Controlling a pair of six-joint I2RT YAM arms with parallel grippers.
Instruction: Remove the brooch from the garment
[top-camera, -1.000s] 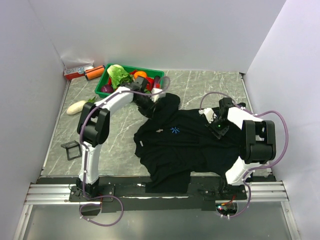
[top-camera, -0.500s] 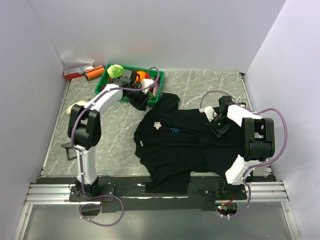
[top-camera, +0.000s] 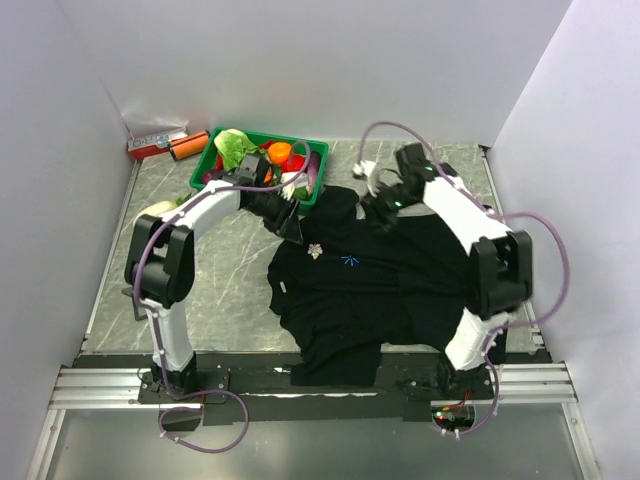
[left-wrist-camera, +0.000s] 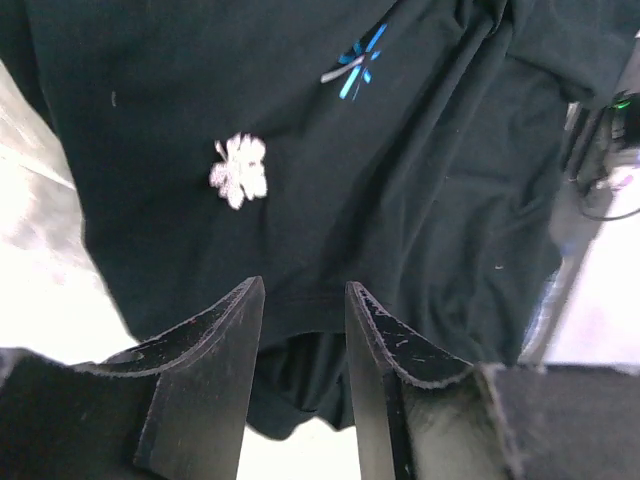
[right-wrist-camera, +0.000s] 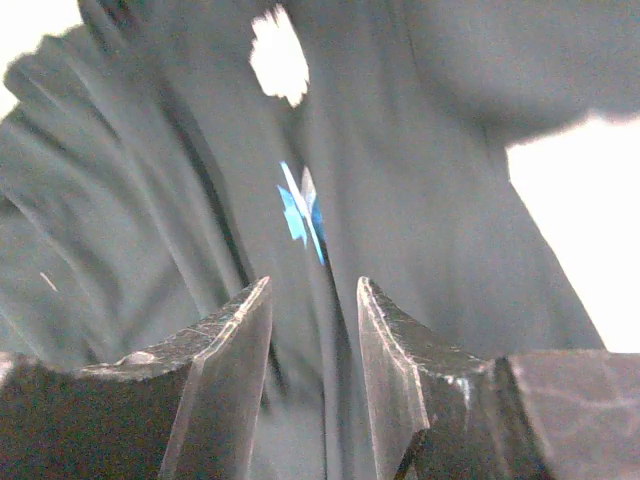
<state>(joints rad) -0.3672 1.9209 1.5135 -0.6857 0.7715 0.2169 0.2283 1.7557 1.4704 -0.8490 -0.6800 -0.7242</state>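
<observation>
Swinging leftward, right pincer (top-camera: 380, 212) now faces brooch (top-camera: 350, 261)

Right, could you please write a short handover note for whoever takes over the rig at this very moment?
Left gripper: open, empty, over the shirt's far-left edge, near the green tray.
Right gripper: open, empty, over the shirt's far edge.
Brooch: the small white flower on the shirt's chest, between the two grippers. A blue star-shaped mark sits just right of it.
Done: nothing; the brooch is not off yet.
Left: grasp the brooch and take it off, probably with the other gripper holding the fabric.
</observation>
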